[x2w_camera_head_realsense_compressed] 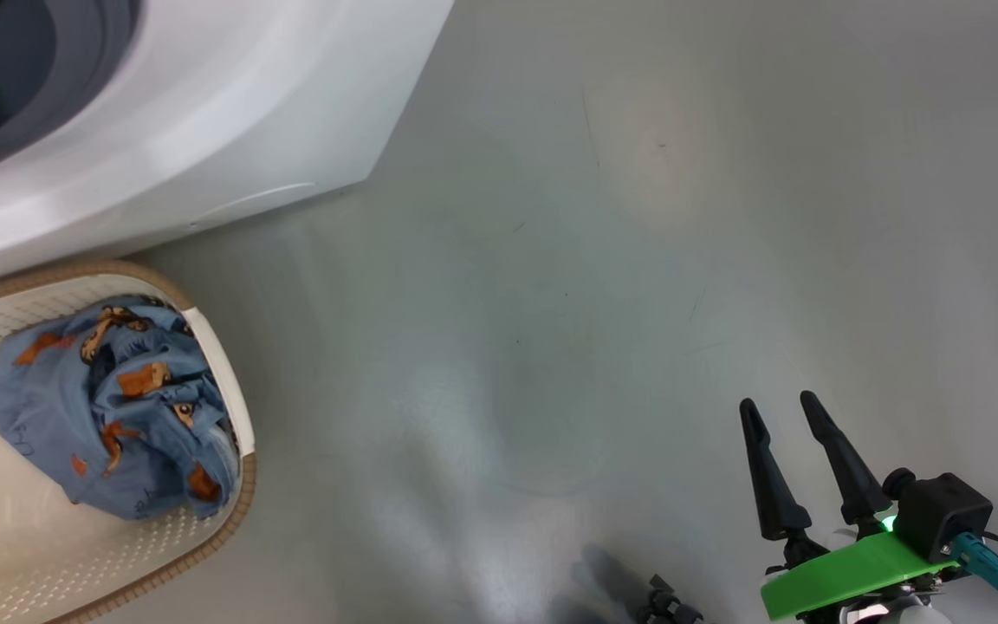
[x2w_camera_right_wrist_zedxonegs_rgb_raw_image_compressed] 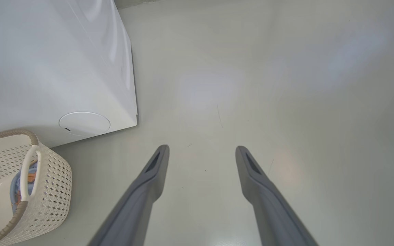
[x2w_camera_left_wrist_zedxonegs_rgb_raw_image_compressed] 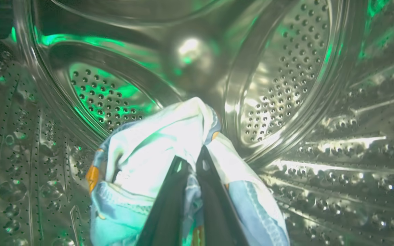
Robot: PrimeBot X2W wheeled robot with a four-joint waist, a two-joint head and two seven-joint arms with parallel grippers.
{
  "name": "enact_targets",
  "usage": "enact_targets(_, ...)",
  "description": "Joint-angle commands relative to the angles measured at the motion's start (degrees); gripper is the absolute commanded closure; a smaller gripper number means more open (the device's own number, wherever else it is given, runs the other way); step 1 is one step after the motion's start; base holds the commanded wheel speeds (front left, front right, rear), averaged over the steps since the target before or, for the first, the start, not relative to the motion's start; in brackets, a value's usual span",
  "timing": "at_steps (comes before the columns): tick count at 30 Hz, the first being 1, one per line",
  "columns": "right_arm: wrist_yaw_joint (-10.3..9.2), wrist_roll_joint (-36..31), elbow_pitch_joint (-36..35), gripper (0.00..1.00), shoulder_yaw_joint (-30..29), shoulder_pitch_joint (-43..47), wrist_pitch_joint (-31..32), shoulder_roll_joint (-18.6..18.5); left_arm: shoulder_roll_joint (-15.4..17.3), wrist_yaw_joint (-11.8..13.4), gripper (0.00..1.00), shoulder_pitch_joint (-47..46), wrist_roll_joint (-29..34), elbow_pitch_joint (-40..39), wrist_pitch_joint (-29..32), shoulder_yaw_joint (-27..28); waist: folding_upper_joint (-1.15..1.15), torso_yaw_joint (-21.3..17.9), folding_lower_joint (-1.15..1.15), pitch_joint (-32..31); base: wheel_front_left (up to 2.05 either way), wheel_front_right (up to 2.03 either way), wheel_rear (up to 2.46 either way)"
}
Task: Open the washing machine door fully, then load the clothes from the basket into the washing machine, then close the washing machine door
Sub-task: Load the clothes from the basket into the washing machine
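Left gripper [x2w_camera_left_wrist_zedxonegs_rgb_raw_image_compressed: 191, 155]: pressed together on a fold of the held garment [x2w_camera_left_wrist_zedxonegs_rgb_raw_image_compressed: 156, 150], deep inside the drum [x2w_camera_left_wrist_zedxonegs_rgb_raw_image_compressed: 286, 78].
Held garment: it bunched around my fingertips, pale lining outward, above the drum's lower wall. I could not tell whether it touched the steel.
Release: I judged that parting the fingers would drop it onto that lower wall.
Right gripper [x2w_camera_head_realsense_compressed: 776, 400]: spread wide, holding nothing, above the floor [x2w_camera_head_realsense_compressed: 594, 260].
Basket [x2w_camera_head_realsense_compressed: 244, 485]: at the front foot of the washing machine [x2w_camera_head_realsense_compressed: 204, 113], well apart from my right gripper and to its left.
Second garment [x2w_camera_head_realsense_compressed: 109, 407]: heaped against the basket's edge nearest my right gripper.
Nearer arm: the left, I judged, since the basket lay on my left side.
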Motion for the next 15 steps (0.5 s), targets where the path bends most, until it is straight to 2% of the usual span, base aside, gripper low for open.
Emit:
enact_targets(1, 0.08, 0.1, -0.9, 0.00, 1.5, 0.3, -0.3, -0.9, 2.2, -0.2, 1.00, -0.7, 0.7, -1.0, -0.3, 0.2, 0.00, 0.1, 0.00, -0.2, 0.00, 0.00, 0.00)
enact_targets(2, 0.08, 0.2, -0.7, 0.00, 1.7, 0.3, -0.3, -0.9, 2.0, -0.8, 1.00, -0.9, 1.4, 0.8, -0.3, -0.9, 0.00, 0.2, 0.00, -0.7, 0.00, 0.00, 0.00)
enact_targets(3, 0.08, 0.2, -0.6, 0.00, 1.8, 0.4, -0.3, -0.9, 1.9, -0.9, 0.90, -1.2, 1.7, 2.3, -0.3, -1.3, 0.00, 0.2, 0.00, -1.0, 0.00, 0.00, 0.00)
enact_targets(4, 0.08, 0.3, -0.6, 0.00, 1.9, 0.5, -0.3, -0.9, 1.8, -1.0, 0.67, -1.4, 1.9, 4.5, -0.3, -1.8, 0.00, 0.3, 0.00, -1.3, 0.00, 0.00, 0.00)
enact_targets(5, 0.08, 0.3, -0.5, 0.00, 1.9, 0.6, -0.3, -0.9, 1.6, -1.1, 0.38, -1.9, 2.2, 6.7, -0.3, -2.3, 0.00, 0.4, 0.00, -1.7, 0.00, 0.00, 0.00)
enact_targets(6, 0.08, 0.3, -0.5, 0.00, 1.9, 0.8, -0.3, -0.9, 1.5, -1.1, 0.00, -2.7, 2.4, 8.7, -0.3, -2.7, 0.00, 0.5, 0.00, -2.0, 0.00, 0.00, 0.00)
enact_targets(15, 0.08, -0.2, -0.3, 0.00, 0.8, 1.6, -0.3, -0.9, -0.8, 0.1, 0.00, -7.2, 2.3, 23.2, 4.5, -4.3, 0.00, 1.5, 0.00, -5.2, 0.00, 0.00, 0.00)
